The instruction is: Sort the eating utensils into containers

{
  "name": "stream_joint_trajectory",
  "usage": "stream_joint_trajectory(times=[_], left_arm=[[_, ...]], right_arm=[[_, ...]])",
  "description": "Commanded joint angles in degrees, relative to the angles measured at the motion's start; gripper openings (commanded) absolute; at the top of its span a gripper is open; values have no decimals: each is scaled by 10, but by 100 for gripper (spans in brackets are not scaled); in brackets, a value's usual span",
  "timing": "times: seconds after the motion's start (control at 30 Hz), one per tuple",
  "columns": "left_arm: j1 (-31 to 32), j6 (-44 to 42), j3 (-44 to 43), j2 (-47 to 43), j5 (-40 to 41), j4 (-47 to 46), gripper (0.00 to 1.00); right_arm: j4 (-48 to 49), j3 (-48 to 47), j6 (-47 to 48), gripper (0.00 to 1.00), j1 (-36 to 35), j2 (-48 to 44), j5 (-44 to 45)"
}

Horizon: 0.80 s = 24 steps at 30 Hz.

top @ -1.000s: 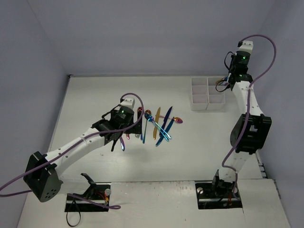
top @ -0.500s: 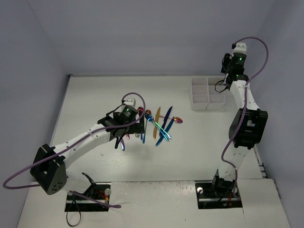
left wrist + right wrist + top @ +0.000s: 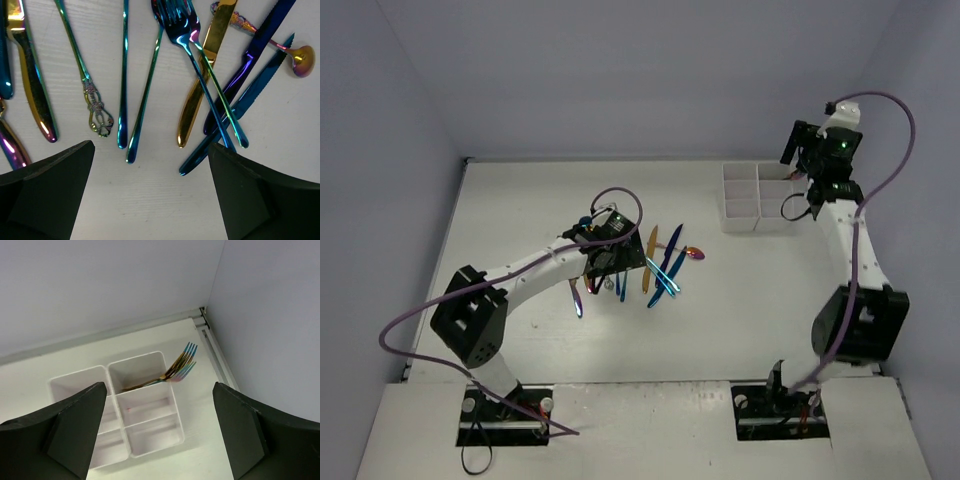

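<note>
Well left of the tray (image 3: 740,224), the left gripper (image 3: 155,205) is being held open and empty over the utensils (image 3: 196,95), whose long axes are being presented crosswise to its jaws. Over the tray, the right gripper (image 3: 160,440) is being held spread and empty; a fork (image 3: 175,371) is being cradled in its far-right compartment.

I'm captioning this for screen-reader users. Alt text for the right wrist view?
A gold-and-blue fork leans in a corner compartment of a white divided tray, tines over its rim. The right gripper hangs above, open and empty.
</note>
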<state>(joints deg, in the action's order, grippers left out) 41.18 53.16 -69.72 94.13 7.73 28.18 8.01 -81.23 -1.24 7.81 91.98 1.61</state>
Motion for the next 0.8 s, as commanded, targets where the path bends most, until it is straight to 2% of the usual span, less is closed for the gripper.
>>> stream_joint_trajectory(times=[0.0,0.07,0.17,0.4,0.57,0.77], left_arm=[[5,47,-57,27,20,-9,94],[5,53,-74,58,21,-8,89],[5,62,-101,89,19,-8,75],[5,80,-136,145,26,-4,56],[4,85,-157,173,30,-6,50],[5,88,-172,185,29,-12,48]], right_arm=[[35,66,-85,86,-5,-145,0],[32,103,-105,86,-6,-188,3],[20,144,-114,86,-27,-247,32],[-5,228,-122,86,-72,-317,28],[-31,262,-114,86,-99,-362,24],[-57,289,-98,86,-120,-393,36]])
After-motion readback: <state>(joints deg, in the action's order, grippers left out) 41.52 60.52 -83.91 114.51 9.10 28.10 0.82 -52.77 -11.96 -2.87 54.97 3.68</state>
